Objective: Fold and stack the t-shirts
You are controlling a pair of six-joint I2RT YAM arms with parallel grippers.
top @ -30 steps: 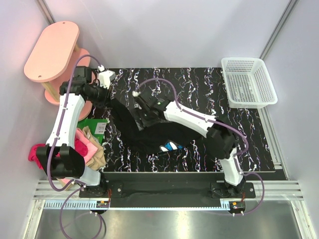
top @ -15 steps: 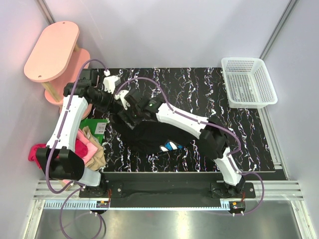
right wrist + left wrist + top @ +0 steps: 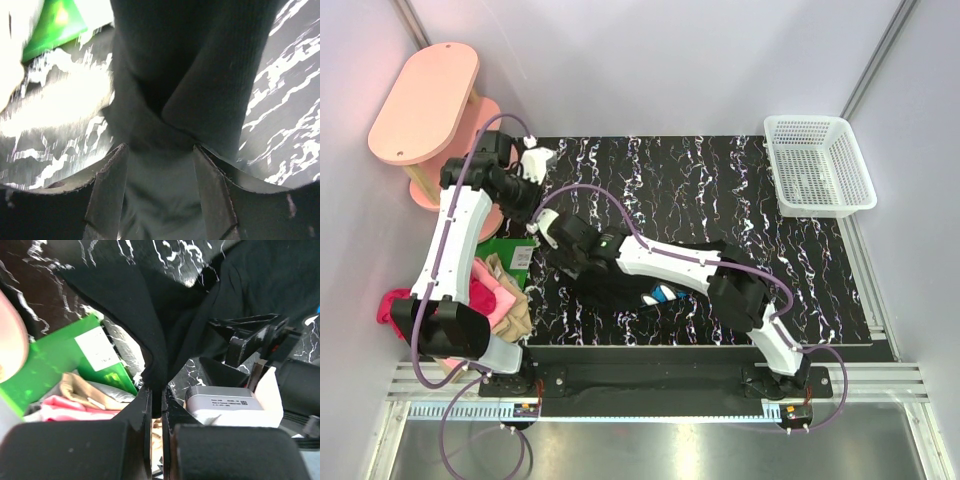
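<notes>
A black t-shirt (image 3: 620, 280) with a small white and blue print (image 3: 663, 293) lies bunched on the marbled table (image 3: 720, 190). One edge of it is lifted at the left. My left gripper (image 3: 530, 203) is shut on that raised edge; in the left wrist view the black cloth (image 3: 165, 325) hangs pinched between the closed fingers of the left gripper (image 3: 156, 392). My right gripper (image 3: 556, 245) reaches across to the shirt's left end. Its jaws stand apart, and a fold of black cloth (image 3: 190, 75) lies between the fingers of the right gripper (image 3: 160, 150). Pink (image 3: 492, 288), tan (image 3: 517, 312) and magenta (image 3: 392, 305) tees are heaped off the table's left edge.
A flat green packet (image 3: 508, 250) with a white label lies at the table's left edge, by the heap. A white plastic basket (image 3: 817, 165) stands at the back right. A pink two-tier stool (image 3: 425, 100) stands at the back left, close to the left arm.
My right gripper has swung left and nearer along the shirt to its left end, jaws narrowing. The lifted cloth has sunk lower. The left gripper stays shut on its edge.
</notes>
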